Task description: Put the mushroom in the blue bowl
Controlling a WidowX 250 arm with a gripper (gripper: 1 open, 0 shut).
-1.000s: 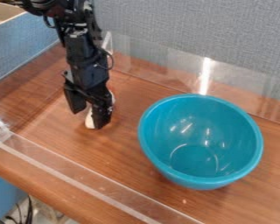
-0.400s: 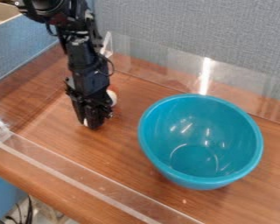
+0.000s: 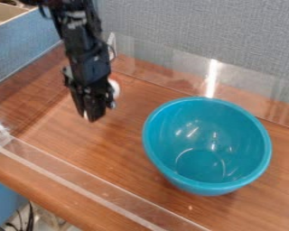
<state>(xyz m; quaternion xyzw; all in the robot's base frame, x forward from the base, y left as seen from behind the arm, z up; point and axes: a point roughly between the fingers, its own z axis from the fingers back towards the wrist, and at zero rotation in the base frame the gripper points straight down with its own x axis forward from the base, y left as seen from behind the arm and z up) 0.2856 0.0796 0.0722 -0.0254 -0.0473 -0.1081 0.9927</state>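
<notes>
My gripper [image 3: 93, 112] hangs from the black arm, pointing straight down a little above the wooden table, left of the blue bowl. Its dark fingers are drawn close together. The mushroom is held between them, poking out at the side, and none lies on the wood under the gripper. The blue bowl [image 3: 208, 144], a large glossy turquoise one, stands empty on the table at the right, about a hand's width from the gripper.
A clear plastic wall [image 3: 62, 176] runs along the table's front edge, and another [image 3: 208, 72] stands behind the bowl. A grey-sided box [image 3: 17, 47] sits at the back left. Bare wood [image 3: 105, 149] lies between gripper and front wall.
The fingers stood apart around the pale mushroom on the table, then closed on it. The gripper has since risen off the wood, and the mushroom has left the table with it.
</notes>
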